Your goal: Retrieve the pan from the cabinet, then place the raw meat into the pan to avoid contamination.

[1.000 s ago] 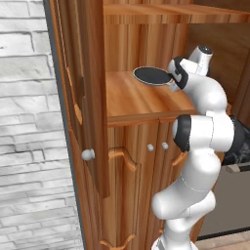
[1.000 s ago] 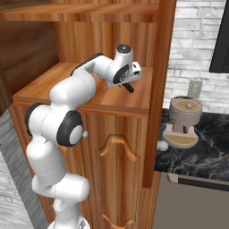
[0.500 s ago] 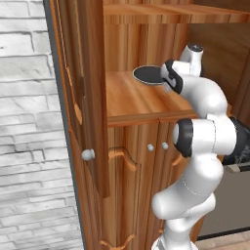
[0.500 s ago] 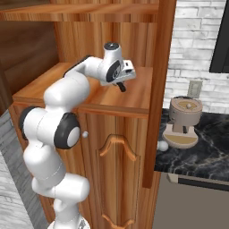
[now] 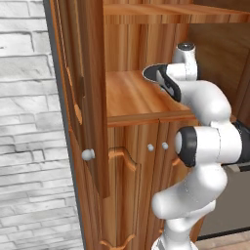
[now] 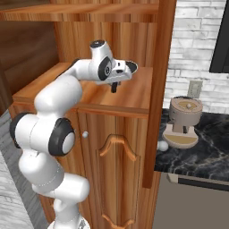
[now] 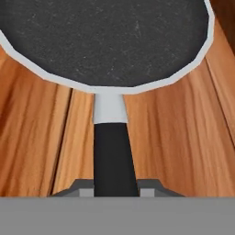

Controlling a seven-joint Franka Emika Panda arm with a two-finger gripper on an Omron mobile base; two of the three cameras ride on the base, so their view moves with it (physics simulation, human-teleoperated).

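Hand view: we see the pan (image 7: 105, 41) held just above the open shelf of the cabinet (image 5: 127, 97), its handle running between the gripper (image 7: 116, 187) fingertips. The jaws appear clamped on that handle, though contact is partly hidden at the frame edge.

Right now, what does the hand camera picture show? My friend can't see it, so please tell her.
A black pan with a pale rim is held just above a wooden shelf. Its dark handle runs down between the two gripper fingertips.
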